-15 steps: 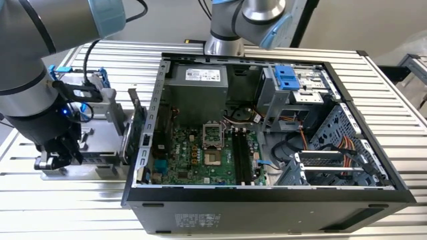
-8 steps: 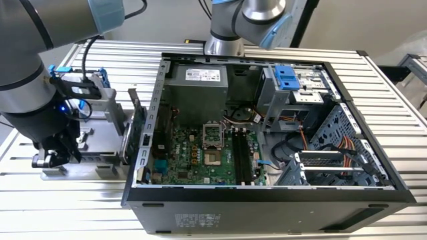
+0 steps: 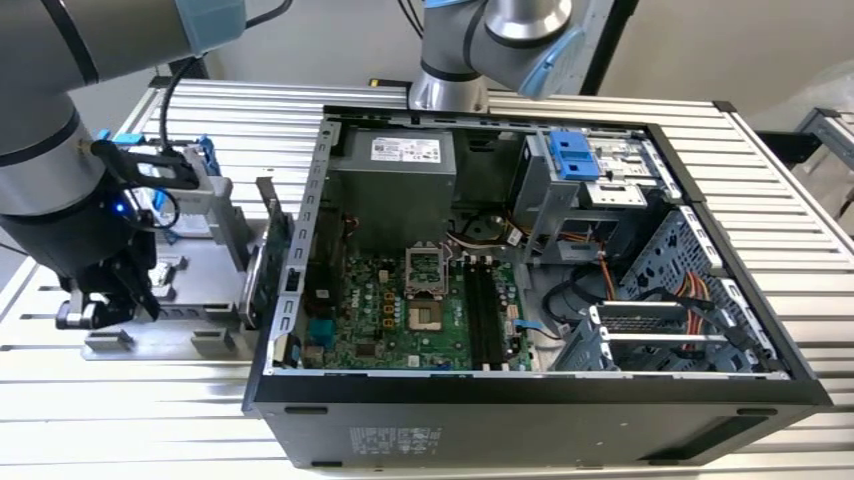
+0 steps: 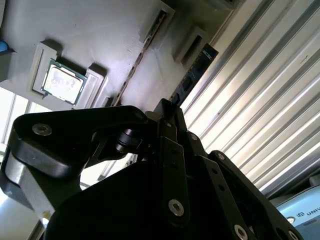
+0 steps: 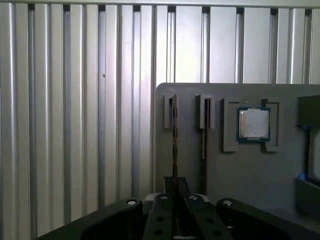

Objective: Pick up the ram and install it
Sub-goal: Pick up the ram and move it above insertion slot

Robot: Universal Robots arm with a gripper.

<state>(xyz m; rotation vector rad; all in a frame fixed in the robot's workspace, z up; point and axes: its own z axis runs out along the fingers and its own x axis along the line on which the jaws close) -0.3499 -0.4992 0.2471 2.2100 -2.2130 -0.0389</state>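
In both wrist views the ram (image 5: pixel 174 131) (image 4: pixel 194 70) hangs on edge clear of the slot nearest the rim of a grey holder plate (image 5: pixel 190 165). My gripper (image 5: pixel 175 186) (image 4: pixel 167 107) is down over that stick, its black fingers drawn together on either side of the thin board. The ram is out of its slot. In the exterior view the gripper (image 3: pixel 120 300) hangs over the same holder (image 3: pixel 187 300), to the exterior view's left of the open computer case (image 3: pixel 534 395). The long black memory slots (image 3: pixel 483 318) lie on the green motherboard inside the case.
A second stick (image 5: pixel 204 131) (image 4: pixel 142 55) stands in the neighbouring slot, and a processor chip (image 5: pixel 253 124) (image 4: pixel 62 82) lies in a pocket beyond it. An upright card (image 3: pixel 267 262) and a blue-framed drive (image 3: pixel 187 175) stand between holder and case. A second arm's base (image 3: pixel 447 90) sits behind the case.
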